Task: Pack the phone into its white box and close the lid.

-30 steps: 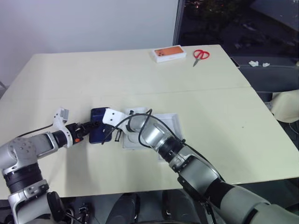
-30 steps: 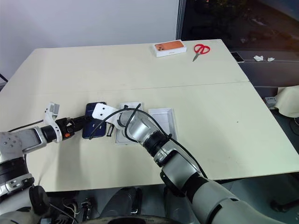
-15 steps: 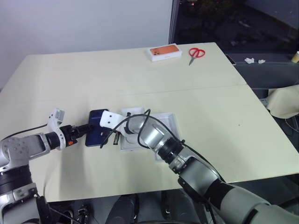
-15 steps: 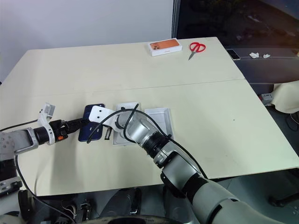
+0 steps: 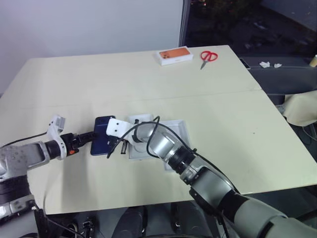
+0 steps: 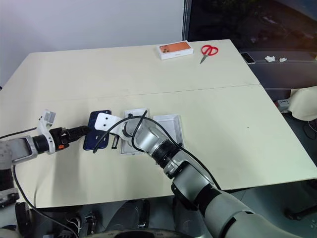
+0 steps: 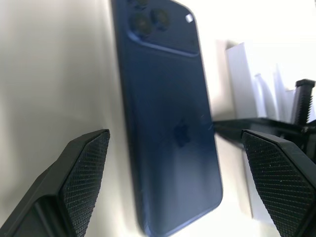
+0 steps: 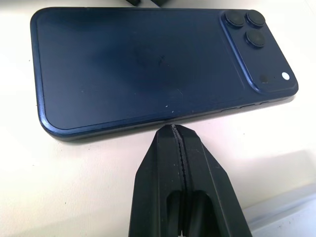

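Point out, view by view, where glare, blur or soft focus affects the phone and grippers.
Left wrist view: the phone is soft and glossy, the left gripper's fingers are fairly sharp in the foreground. Right wrist view: phone sharp, faint sheen; the right gripper is crisp at its tip. Head views: even light.

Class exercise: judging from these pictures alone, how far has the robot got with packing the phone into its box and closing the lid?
Done: nothing is packed yet; the phone lies back-up on the table, beside the white box parts. In hand: the left gripper is open beside one long edge of the phone, and the shut right gripper sits at the other. Left: lifting the phone, placing it in the box and closing the lid.
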Robot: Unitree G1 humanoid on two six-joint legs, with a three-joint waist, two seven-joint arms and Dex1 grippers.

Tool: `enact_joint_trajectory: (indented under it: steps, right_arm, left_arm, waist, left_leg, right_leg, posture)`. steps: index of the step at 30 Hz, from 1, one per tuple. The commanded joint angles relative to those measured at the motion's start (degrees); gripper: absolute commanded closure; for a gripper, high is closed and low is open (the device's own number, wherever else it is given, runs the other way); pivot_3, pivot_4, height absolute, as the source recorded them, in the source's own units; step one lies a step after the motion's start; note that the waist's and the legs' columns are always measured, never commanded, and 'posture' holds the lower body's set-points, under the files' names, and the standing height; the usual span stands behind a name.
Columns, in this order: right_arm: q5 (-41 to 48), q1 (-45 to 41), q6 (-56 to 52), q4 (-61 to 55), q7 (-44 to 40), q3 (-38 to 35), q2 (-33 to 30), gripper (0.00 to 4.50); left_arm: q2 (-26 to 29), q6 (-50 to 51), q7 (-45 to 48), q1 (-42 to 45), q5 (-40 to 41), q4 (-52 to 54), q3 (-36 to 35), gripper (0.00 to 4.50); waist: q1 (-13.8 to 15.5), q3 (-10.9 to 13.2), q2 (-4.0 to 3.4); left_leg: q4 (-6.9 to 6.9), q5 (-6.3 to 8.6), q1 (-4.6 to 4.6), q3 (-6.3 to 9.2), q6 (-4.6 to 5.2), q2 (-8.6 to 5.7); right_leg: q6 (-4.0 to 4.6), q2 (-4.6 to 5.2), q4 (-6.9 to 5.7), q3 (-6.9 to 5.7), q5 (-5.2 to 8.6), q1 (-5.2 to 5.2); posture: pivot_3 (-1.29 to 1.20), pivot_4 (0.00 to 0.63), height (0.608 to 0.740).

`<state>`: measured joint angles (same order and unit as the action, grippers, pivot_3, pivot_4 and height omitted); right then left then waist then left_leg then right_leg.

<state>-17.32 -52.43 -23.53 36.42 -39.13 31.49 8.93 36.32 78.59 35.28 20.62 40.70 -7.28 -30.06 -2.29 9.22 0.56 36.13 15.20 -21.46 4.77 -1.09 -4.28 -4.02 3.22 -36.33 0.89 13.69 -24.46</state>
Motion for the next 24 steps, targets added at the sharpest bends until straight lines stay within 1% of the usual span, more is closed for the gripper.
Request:
enact_joint_trajectory:
  steps: [1, 5, 11, 14, 20, 24]
  right_arm:
    - [-0.1, -0.2, 0.6, -0.9, 0.1, 0.3, 0.5, 4.5]
    - [-0.2, -0.5, 0.7, -0.6, 0.3, 0.2, 0.4, 4.5]
    - [-0.2, -0.7, 0.9, -0.3, 0.4, 0.0, 0.3, 4.5]
    - [-0.2, -0.6, 1.0, -0.3, 0.5, 0.0, 0.3, 4.5]
    - [-0.3, 0.1, 0.8, -0.9, 0.4, 0.2, 0.0, 4.5]
    - [-0.3, 0.1, 0.8, -0.9, 0.3, 0.3, 0.0, 4.5]
  left_arm:
    - [-3.5, 0.7, -1.2, 0.9, 1.0, -0.8, 2.2, 0.04]
    - [-7.0, 2.5, -2.5, 2.1, 2.6, 0.8, 2.0, 0.04]
    - [-9.5, 4.6, -3.9, 3.7, 4.1, 0.8, 0.0, 0.04]
    - [-9.1, 4.4, -4.2, 3.4, 3.9, 1.0, 0.1, 0.04]
    - [-7.0, 3.6, -4.4, 2.6, 4.5, -1.6, -3.3, 0.04]
    - [-5.8, 2.9, -4.3, 1.6, 5.1, -2.9, -4.4, 0.04]
  waist:
    - [0.2, 0.0, 0.0]
    - [0.8, 0.0, -0.01]
    - [1.1, 0.0, 0.0]
    - [1.1, 0.0, 0.0]
    - [0.9, 0.0, 0.0]
    - [0.0, 0.0, 0.01]
  left_leg:
    - [0.0, 0.0, 0.02, 0.0, 0.0, 0.0]
    - [0.05, 0.0, 0.08, 0.03, 0.01, -0.02]
    - [0.04, -0.01, 0.04, 0.02, 0.0, -0.03]
    - [0.04, -0.01, 0.03, 0.02, 0.0, -0.03]
    - [0.01, -0.02, 0.03, 0.02, -0.02, -0.02]
    - [-0.02, -0.03, 0.02, 0.02, -0.04, 0.0]
  right_leg:
    - [0.0, 0.0, 0.0, 0.0, 0.0, 0.01]
    - [0.0, 0.02, 0.0, -0.03, 0.0, 0.03]
    - [0.0, 0.02, 0.0, -0.02, 0.0, 0.1]
    - [0.0, 0.01, 0.0, -0.02, 0.0, 0.1]
    - [0.0, 0.0, 0.0, -0.02, 0.0, 0.07]
    - [0.0, -0.01, 0.0, -0.01, 0.0, 0.05]
  posture:
    - [0.0, 0.15, 0.74]
    - [0.0, 0.15, 0.74]
    - [0.0, 0.15, 0.74]
    - [0.0, 0.15, 0.74]
    - [0.0, 0.15, 0.74]
    - [0.0, 0.15, 0.74]
